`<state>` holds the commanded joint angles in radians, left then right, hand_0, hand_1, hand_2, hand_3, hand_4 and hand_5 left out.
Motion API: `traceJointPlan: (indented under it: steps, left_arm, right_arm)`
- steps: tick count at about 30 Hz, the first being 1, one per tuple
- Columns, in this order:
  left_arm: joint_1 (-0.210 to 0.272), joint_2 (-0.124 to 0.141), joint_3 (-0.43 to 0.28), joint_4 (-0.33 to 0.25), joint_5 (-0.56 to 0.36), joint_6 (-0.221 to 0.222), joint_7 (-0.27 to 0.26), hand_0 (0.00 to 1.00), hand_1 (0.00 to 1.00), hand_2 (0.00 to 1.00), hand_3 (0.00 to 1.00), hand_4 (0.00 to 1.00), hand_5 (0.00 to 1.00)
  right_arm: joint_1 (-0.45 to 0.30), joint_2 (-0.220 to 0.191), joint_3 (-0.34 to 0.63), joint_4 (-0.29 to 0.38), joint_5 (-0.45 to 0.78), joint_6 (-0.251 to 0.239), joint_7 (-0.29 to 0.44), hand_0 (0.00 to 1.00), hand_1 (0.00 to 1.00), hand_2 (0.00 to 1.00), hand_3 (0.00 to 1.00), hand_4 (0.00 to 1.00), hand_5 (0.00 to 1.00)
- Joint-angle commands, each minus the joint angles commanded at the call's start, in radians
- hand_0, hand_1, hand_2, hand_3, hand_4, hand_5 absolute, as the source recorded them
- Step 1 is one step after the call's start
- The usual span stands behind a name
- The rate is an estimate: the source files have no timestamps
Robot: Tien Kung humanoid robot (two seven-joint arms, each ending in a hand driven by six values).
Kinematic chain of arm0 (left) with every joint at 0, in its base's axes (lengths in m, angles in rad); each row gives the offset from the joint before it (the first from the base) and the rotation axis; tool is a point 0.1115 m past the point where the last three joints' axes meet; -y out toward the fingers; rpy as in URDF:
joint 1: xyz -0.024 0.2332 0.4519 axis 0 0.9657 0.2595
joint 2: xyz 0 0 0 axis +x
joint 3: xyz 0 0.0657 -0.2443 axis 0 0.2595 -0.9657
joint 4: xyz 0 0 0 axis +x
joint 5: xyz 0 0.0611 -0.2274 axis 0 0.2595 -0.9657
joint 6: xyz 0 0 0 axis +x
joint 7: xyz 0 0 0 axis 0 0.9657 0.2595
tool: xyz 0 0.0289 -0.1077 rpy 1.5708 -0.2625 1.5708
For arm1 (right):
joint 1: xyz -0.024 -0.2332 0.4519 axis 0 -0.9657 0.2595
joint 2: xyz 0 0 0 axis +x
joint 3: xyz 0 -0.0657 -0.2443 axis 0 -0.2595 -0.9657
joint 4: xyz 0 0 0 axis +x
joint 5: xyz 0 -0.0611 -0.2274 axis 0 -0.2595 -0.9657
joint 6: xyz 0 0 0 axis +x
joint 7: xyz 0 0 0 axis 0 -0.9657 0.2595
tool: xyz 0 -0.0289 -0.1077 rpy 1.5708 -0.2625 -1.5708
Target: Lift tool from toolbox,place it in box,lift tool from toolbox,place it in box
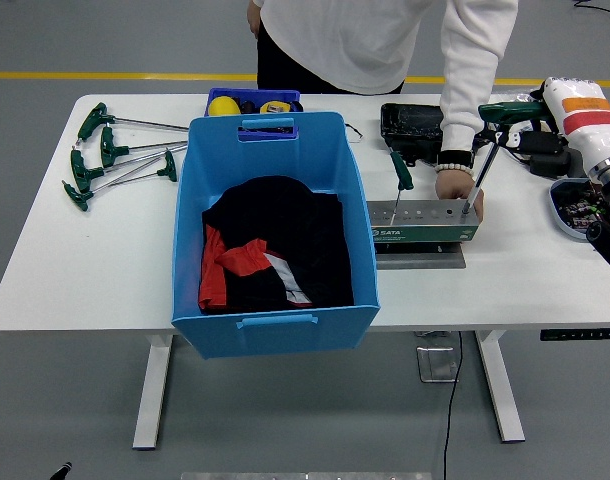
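Note:
A grey and green tool holder (422,226) lies on the white table (105,270) just right of the blue box (270,150). Two green T-handle tools stand in it. The left tool (400,170) stands free. My right hand (522,122) reaches in from the right edge and is shut on the handle of the right tool (485,165), whose tip is still in the holder. A person's hand (453,186) presses on the holder's right end. The blue box holds a black and red garment (270,250).
Several green T-handle tools (110,155) lie on the table's left side. A small dark blue tray (285,96) with a yellow item sits behind the box. A black case (410,128) is behind the holder. A grey dish (577,205) of parts is at the right edge.

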<state>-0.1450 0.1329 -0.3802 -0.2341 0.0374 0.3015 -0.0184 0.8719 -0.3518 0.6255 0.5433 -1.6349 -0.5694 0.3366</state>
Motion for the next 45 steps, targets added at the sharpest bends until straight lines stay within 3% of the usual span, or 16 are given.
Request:
traceJointPlan:
  steps: [2, 3, 9, 10, 25, 35, 45]
  left_arm:
    - [0.002, 0.001, -0.001, 0.0, 0.002, -0.001, 0.0, 0.814, 0.884, 0.874, 0.779, 0.761, 0.644]
    - [0.003, 0.001, -0.003, 0.001, 0.004, -0.001, 0.001, 0.813, 0.883, 0.873, 0.779, 0.761, 0.644]
    - [0.007, 0.002, -0.003, 0.003, -0.002, -0.002, -0.002, 0.813, 0.883, 0.873, 0.779, 0.761, 0.644]
    - [0.008, 0.002, -0.002, 0.004, -0.006, -0.002, -0.003, 0.812, 0.882, 0.872, 0.778, 0.76, 0.643]
    - [0.013, 0.006, 0.011, 0.007, -0.036, -0.005, -0.013, 0.811, 0.882, 0.87, 0.779, 0.759, 0.644]
    - [0.014, 0.008, 0.02, 0.007, -0.05, -0.005, -0.015, 0.81, 0.881, 0.87, 0.778, 0.759, 0.645]
    - [0.011, 0.01, 0.03, 0.006, -0.062, -0.003, -0.018, 0.81, 0.881, 0.869, 0.778, 0.759, 0.646]
  right_arm:
    - [0.001, -0.007, 0.004, 0.013, 0.001, 0.0, -0.004, 0.037, 0.002, 0.002, 0.002, 0.998, 0.571]
    - [0.002, -0.011, 0.006, 0.02, 0.003, -0.001, -0.008, 0.039, 0.002, 0.002, 0.002, 0.93, 0.549]
    - [0.011, -0.039, 0.011, 0.06, 0.016, 0.002, -0.025, 0.039, 0.002, 0.002, 0.002, 0.93, 0.549]
    - [0.015, -0.047, 0.009, 0.07, 0.018, 0.004, -0.027, 0.037, 0.002, 0.002, 0.002, 0.827, 0.525]
    - [0.062, -0.126, 0.004, 0.215, -0.005, 0.021, -0.061, 0.037, 0.002, 0.002, 0.002, 0.818, 0.517]
    - [0.135, -0.112, 0.032, 0.326, -0.062, 0.018, -0.076, 0.027, 0.002, 0.002, 0.002, 0.801, 0.524]
    - [0.228, -0.038, -0.028, 0.497, -0.142, 0.031, -0.119, 0.028, 0.002, 0.002, 0.002, 0.793, 0.519]
